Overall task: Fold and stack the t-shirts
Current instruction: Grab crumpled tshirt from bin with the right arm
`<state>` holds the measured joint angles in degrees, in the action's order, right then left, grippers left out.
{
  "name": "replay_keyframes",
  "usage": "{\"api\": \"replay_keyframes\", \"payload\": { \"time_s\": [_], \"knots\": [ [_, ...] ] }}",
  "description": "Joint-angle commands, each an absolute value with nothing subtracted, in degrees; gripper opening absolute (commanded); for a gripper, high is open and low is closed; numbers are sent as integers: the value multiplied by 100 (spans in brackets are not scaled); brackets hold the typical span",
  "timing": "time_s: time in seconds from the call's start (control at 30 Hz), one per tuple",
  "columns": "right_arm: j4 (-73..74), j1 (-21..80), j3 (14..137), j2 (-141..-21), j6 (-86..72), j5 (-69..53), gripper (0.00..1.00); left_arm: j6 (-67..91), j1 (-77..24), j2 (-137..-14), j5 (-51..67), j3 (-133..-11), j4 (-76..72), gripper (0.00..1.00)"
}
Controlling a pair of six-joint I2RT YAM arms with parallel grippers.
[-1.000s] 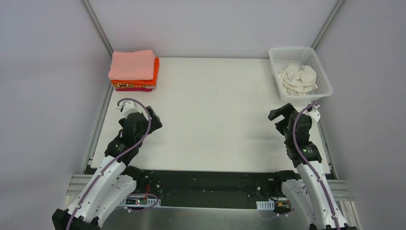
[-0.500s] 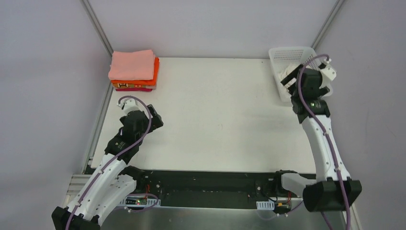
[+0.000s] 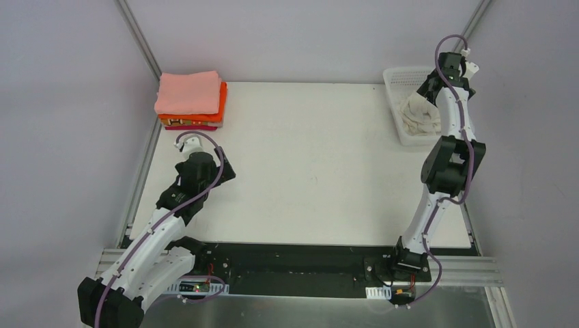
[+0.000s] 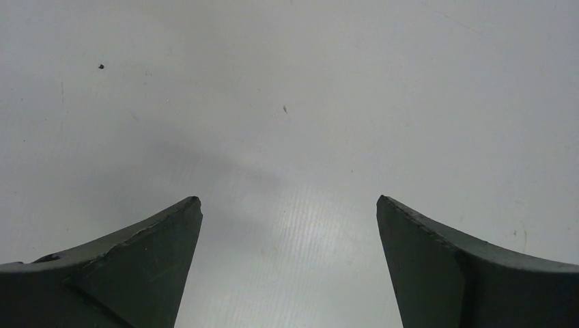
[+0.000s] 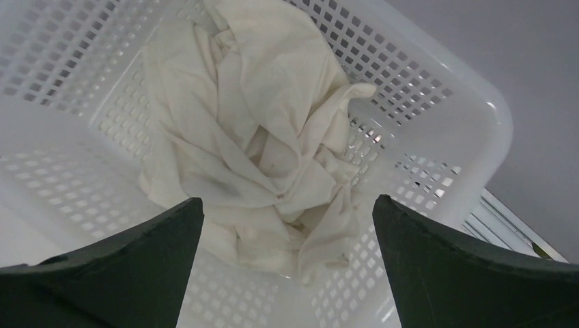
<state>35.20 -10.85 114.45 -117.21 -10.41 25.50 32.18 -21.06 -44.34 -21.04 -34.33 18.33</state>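
Note:
A crumpled cream-white t-shirt (image 5: 259, 137) lies in the white lattice basket (image 5: 444, 116) at the back right (image 3: 416, 115). My right gripper (image 5: 287, 201) hangs just above it, open, with nothing between its fingers; from above it shows over the basket (image 3: 433, 87). At the back left corner stands a folded stack: a salmon-pink t-shirt (image 3: 188, 92) on top, an orange one (image 3: 220, 109) under it, a magenta one (image 3: 191, 127) at the bottom. My left gripper (image 3: 222, 171) is open over bare table (image 4: 289, 201), in front of the stack and apart from it.
The white table (image 3: 307, 164) spreads between the stack and the basket (image 3: 398, 76). Grey walls with metal posts close in the back and both sides. The right arm stands tall along the table's right edge.
The right arm has swung from the table's front right up and back until its gripper is over the basket. The left arm has shifted only slightly.

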Motion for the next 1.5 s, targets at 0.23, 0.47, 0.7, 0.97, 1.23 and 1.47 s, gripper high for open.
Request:
{"api": "replay_keyframes", "payload": {
  "time_s": [0.23,0.47,0.7,0.97,1.23,1.47],
  "knots": [
    [3520,-1371,12445,-13386,-918,1873,99,3057,-2147,-4714,-2400,-3717,1627,100],
    [3388,-1384,12429,-13894,-879,1715,99,3091,-2145,-4881,-2415,-3775,1620,100],
    [3536,-1477,12574,-13789,-979,954,29,3086,-2149,-4799,-2387,-3773,1626,100],
    [3226,-1546,12295,-12627,-1109,270,0,3097,-2145,-4216,-2288,-3605,1639,100],
    [2934,-1540,12087,-11356,-1311,-482,0,3124,-2145,-3503,-2181,-3428,1733,100],
    [3153,-1117,12291,-10190,-1181,-727,0,3188,-2145,-3347,-2026,-3393,1865,100]
  ]
}}
